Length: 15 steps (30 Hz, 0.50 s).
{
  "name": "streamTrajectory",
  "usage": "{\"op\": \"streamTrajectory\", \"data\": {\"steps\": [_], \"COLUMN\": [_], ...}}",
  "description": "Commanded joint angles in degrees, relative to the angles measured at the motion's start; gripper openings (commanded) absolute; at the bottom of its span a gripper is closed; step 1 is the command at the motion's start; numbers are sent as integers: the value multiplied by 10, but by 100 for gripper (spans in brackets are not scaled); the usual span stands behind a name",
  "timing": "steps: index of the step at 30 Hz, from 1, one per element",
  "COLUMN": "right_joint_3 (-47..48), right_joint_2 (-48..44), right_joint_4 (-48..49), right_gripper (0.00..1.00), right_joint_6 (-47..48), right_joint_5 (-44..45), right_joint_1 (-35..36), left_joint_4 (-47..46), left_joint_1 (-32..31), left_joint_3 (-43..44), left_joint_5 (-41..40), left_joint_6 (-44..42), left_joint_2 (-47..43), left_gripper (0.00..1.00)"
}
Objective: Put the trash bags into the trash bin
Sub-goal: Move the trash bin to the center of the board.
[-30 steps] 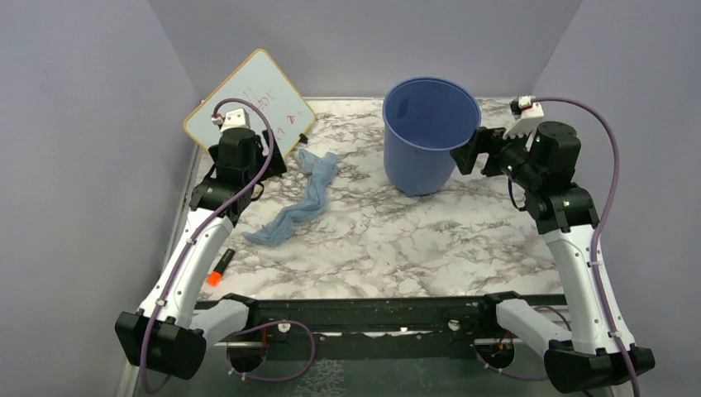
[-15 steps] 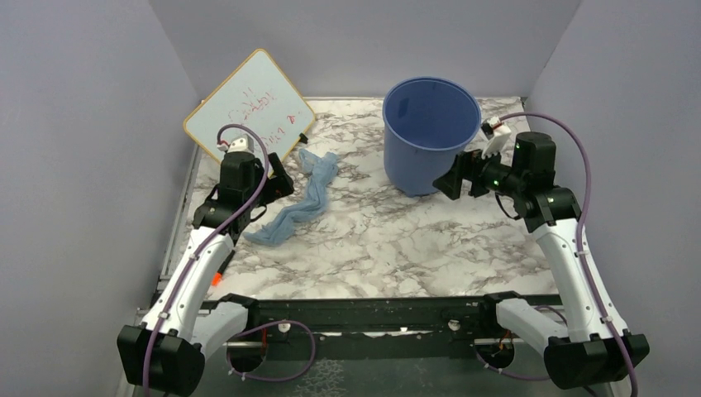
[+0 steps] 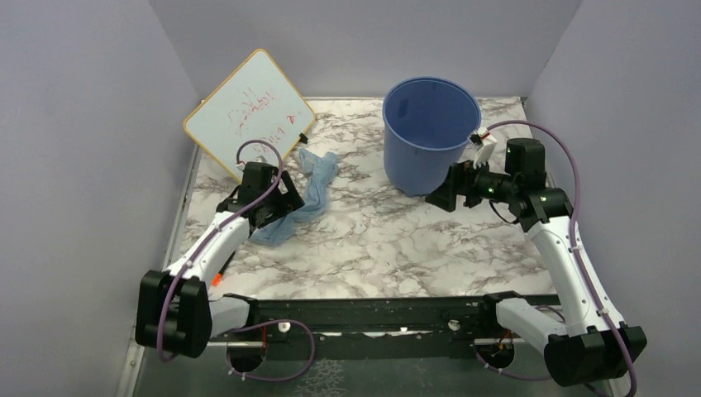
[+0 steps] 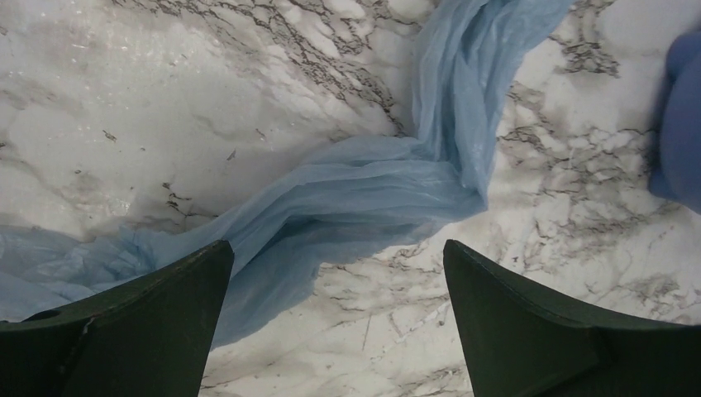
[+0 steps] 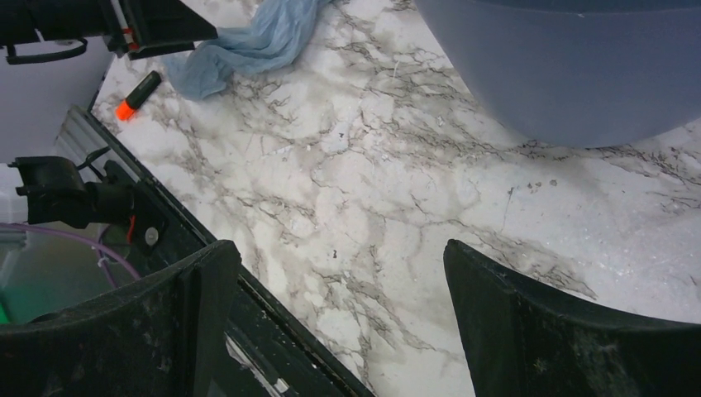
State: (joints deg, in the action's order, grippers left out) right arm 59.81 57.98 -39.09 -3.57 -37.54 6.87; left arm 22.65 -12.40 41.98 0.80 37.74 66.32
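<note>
The trash bag (image 3: 312,188), thin light-blue plastic twisted into a long strip, lies on the marble table left of the trash bin (image 3: 430,136), a round blue bucket standing upright and empty. My left gripper (image 3: 278,204) is open just above the bag's near part. In the left wrist view the bag (image 4: 355,198) lies between and ahead of the gripper (image 4: 335,245), the left finger over its edge, nothing held. My right gripper (image 3: 440,192) is open and empty, well above the table by the bin's near right side. It (image 5: 340,245) faces the table, with the bin's wall (image 5: 570,66) above.
A white board with red writing (image 3: 248,112) leans at the back left. An orange marker (image 3: 216,277) lies by the left front edge and also shows in the right wrist view (image 5: 136,93). A black rail (image 3: 372,310) runs along the front. Grey walls close three sides.
My left gripper came down from near the white board and forward onto the bag's near part. My right gripper dropped from the bin's rim height and moved left beside its wall.
</note>
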Motion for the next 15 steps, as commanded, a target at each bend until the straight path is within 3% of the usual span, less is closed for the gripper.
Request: {"op": "streamTrajectory", "data": {"steps": [1, 15], "right_joint_3": [0, -16], "right_joint_2": [12, 21], "right_joint_4": [-1, 79], "right_gripper": [100, 100], "right_joint_6": [-5, -89], "right_joint_5": [-21, -59], "right_joint_1": [4, 6], "left_joint_4": [-38, -3], "left_joint_1": [-13, -128], "left_joint_3": [3, 36], "left_joint_5": [-29, -149], "left_joint_6": [-8, -89], "left_joint_2": [55, 134], "left_gripper": [99, 94]}}
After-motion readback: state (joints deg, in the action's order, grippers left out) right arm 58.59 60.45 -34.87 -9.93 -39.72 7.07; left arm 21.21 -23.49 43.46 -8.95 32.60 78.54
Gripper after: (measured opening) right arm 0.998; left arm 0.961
